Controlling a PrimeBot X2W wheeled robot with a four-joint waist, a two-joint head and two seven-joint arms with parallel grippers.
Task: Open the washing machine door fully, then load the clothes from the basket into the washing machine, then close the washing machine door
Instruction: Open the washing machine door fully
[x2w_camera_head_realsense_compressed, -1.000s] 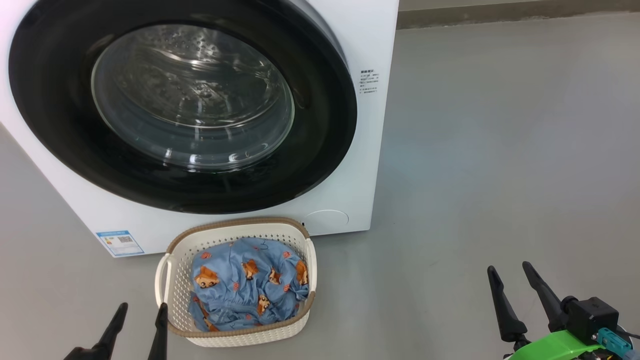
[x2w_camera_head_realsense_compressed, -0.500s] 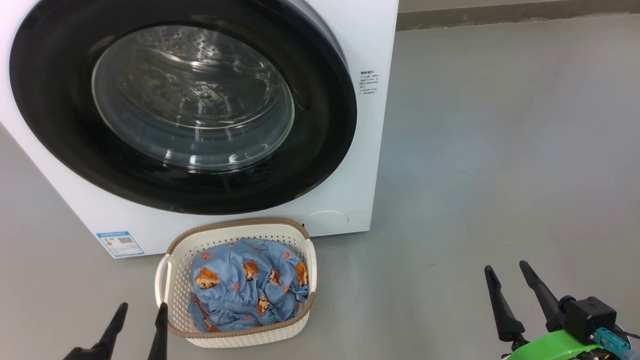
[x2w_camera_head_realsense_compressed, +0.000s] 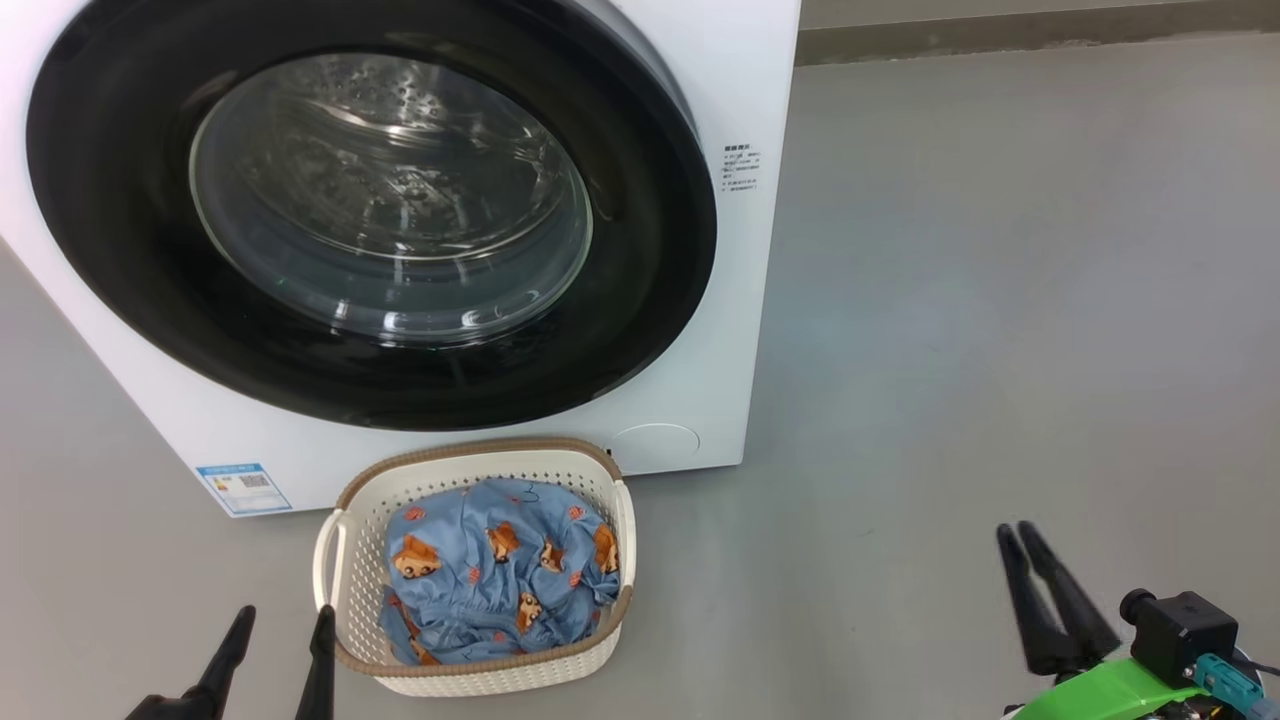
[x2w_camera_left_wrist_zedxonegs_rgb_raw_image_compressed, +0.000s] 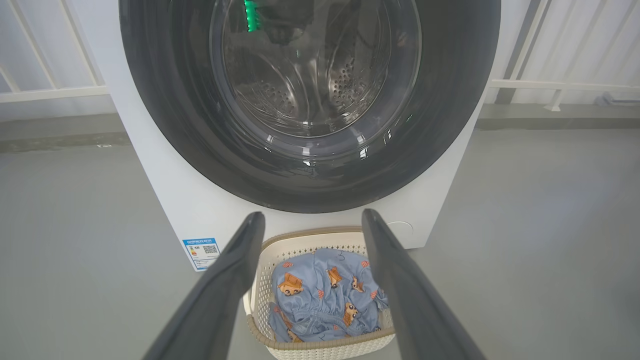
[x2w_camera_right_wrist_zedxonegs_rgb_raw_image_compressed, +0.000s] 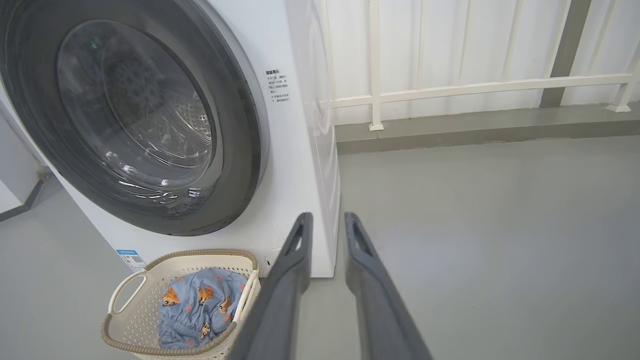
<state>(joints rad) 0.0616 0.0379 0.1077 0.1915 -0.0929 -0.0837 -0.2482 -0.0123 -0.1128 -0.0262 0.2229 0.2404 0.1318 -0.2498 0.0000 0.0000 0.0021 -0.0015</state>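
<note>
The washing machine (x2w_camera_head_realsense_compressed: 745, 90) stands on the floor, its washing machine door (x2w_camera_head_realsense_compressed: 120, 250) shut flat against the front, and the steel drum shows through the glass. In front of it sits the basket (x2w_camera_head_realsense_compressed: 480, 447) holding the clothes (x2w_camera_head_realsense_compressed: 500, 580), crumpled blue fabric with orange animals. My left gripper (x2w_camera_head_realsense_compressed: 286, 610) hovers open just left of the basket, empty; in the left wrist view the left gripper (x2w_camera_left_wrist_zedxonegs_rgb_raw_image_compressed: 313, 214) frames the basket (x2w_camera_left_wrist_zedxonegs_rgb_raw_image_compressed: 320, 350). My right gripper (x2w_camera_head_realsense_compressed: 1015, 530) hangs far right of the basket over bare floor, fingers drawn close with a narrow gap, also seen as the right gripper (x2w_camera_right_wrist_zedxonegs_rgb_raw_image_compressed: 327, 216), holding nothing.
Grey floor (x2w_camera_head_realsense_compressed: 1000, 300) stretches wide to the right of the machine. A white railing (x2w_camera_right_wrist_zedxonegs_rgb_raw_image_compressed: 475, 87) and a low kerb run behind. A small blue label (x2w_camera_head_realsense_compressed: 238, 486) is stuck at the machine's lower left corner.
The right gripper's fingers have drawn together from wide apart to a narrow gap. The left gripper, basket and door stay as they were; the head camera shifted slightly.
</note>
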